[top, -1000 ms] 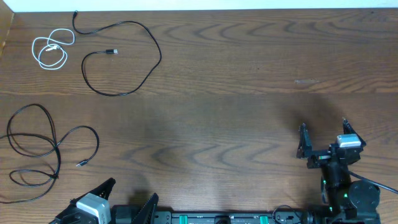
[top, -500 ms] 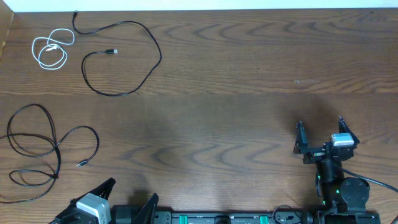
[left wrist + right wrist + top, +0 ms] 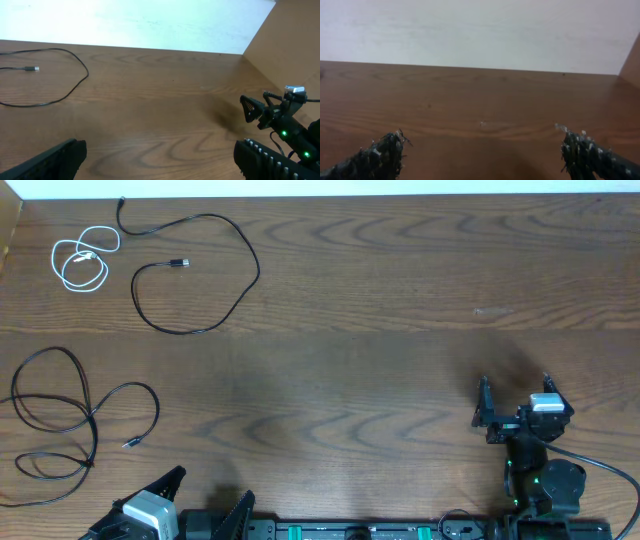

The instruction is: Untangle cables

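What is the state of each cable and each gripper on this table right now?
white cable, coiled in small loops, untouched
far black cable, spread in a wide open curve, not knotted
near black cable, looped, crossing over itself, untouched
left gripper, open, holding nothing
right gripper, open, holding nothing

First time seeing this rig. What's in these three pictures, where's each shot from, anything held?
Two robot arms sit at a wooden table. The top-down picture shows both: the left claw at bottom left, the right claw at right. The other two come from a camera on each wrist, looking forward past that claw. At left lie a coiled white cable, a far black cable and a near black cable looped over itself. Both claws are open and hold nothing.
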